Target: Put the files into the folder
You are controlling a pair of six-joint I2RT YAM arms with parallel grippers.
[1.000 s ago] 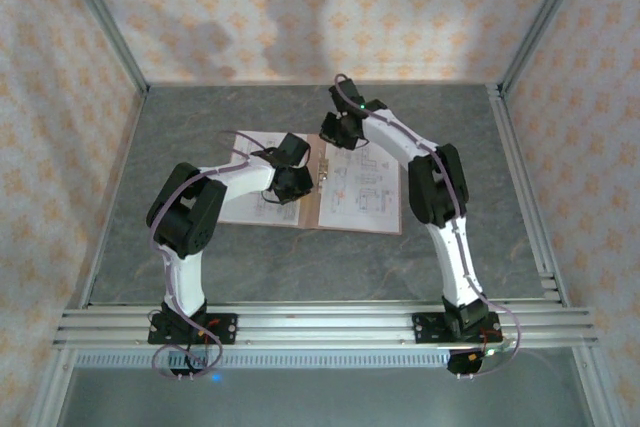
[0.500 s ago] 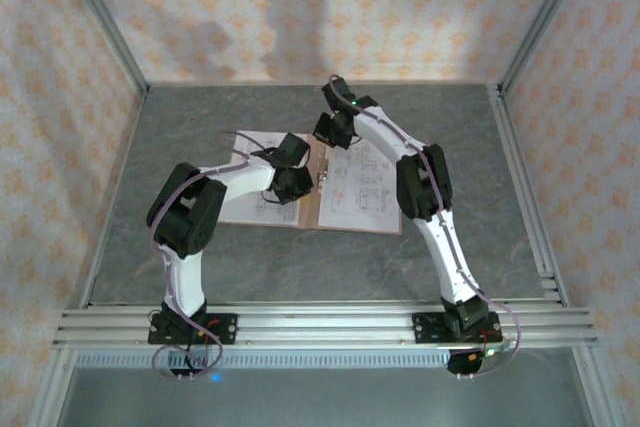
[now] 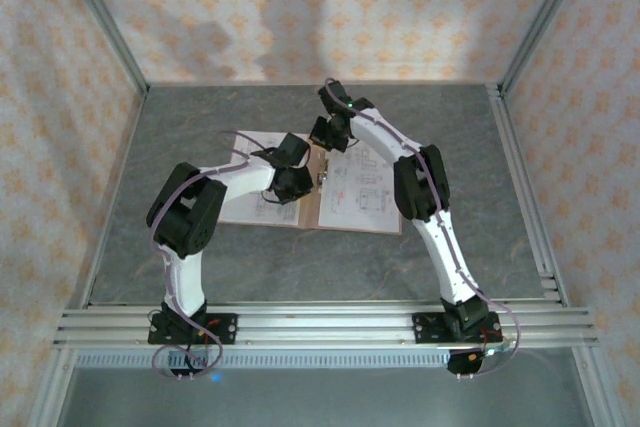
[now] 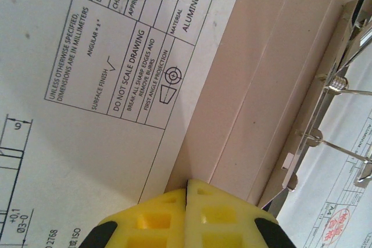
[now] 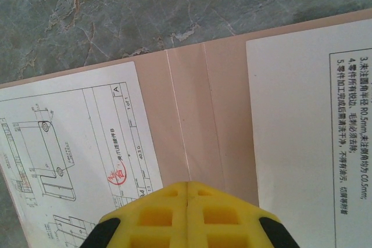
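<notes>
**A:** From the top camera, what do you count?

**B:** One folder [image 3: 311, 209], lying open on the grey table [image 3: 300, 267], nearer the far side than the arm bases. The files [image 3: 360, 187] lie on it, one printed sheet on the right leaf and one on the left (whether more lie underneath, I cannot tell). There are two arms, both bent in over the spine.

**A:** What do the wrist cameras add?

**B:** Print and hardware. In the left wrist view the left gripper [image 4: 186, 193] has its yellow fingers pressed together with nothing between them. It sits where a sheet's title block meets bare card. That view also shows a metal clip [image 4: 340, 56] beside the spine, much plainer than from above.

**A:** And the right?

**B:** The right gripper [image 5: 187, 193] is clenched too, and empty, over the creased spine. A sheet lies on either side of it. One carries a line drawing and a red stamp [image 5: 118, 175]; the other carries lines of Chinese text. Marbled table shows beyond the folder's edge.
</notes>
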